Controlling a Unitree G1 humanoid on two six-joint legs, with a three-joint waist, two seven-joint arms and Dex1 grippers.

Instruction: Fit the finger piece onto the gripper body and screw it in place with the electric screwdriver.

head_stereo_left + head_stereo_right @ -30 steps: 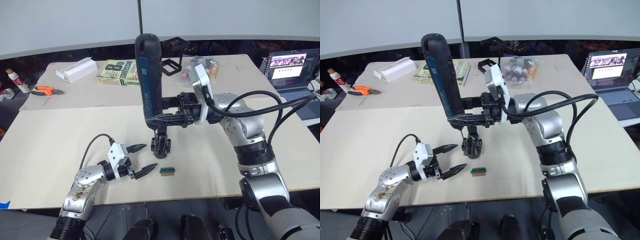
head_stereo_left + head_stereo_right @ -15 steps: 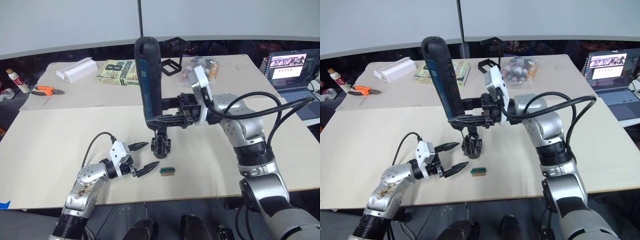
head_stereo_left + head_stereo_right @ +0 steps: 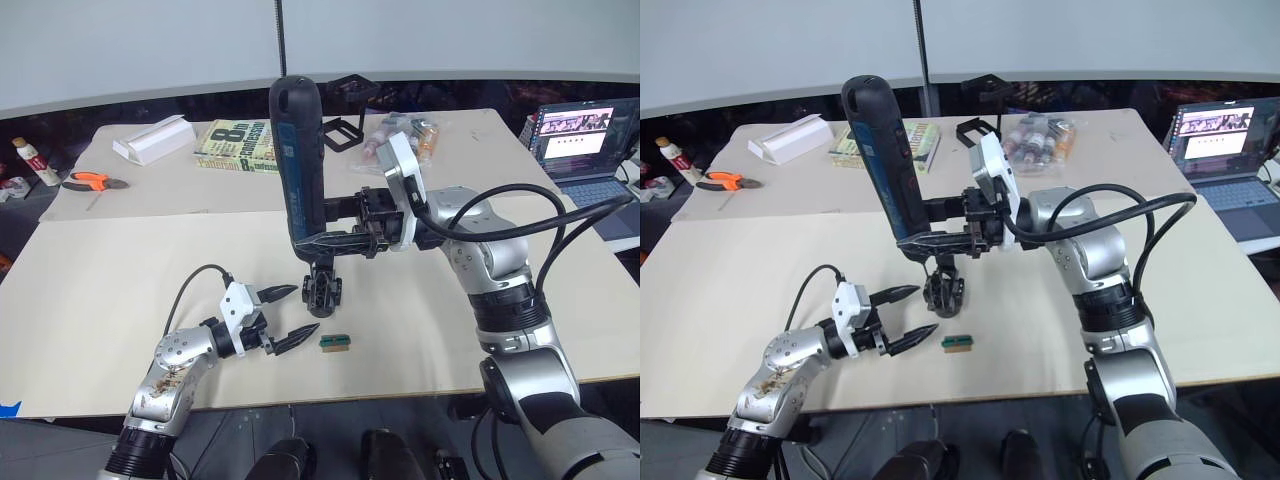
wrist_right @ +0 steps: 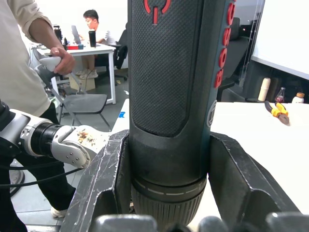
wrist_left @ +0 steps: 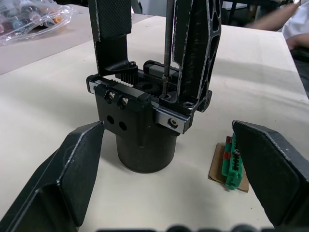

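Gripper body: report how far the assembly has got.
Done: the finger piece stands fitted on the gripper body. In hand: the right gripper is shut on the electric screwdriver, held upright with its bit down on a screw hole in the body. The left gripper is open beside the body, not touching it. Left: finishing the screw; whether it is tight cannot be seen.

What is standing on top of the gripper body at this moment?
On the gripper body two black finger pieces stand upright. Between them the thin bit of the electric screwdriver, held by the right gripper, comes down to its top face. The screw under the bit tip is hidden.
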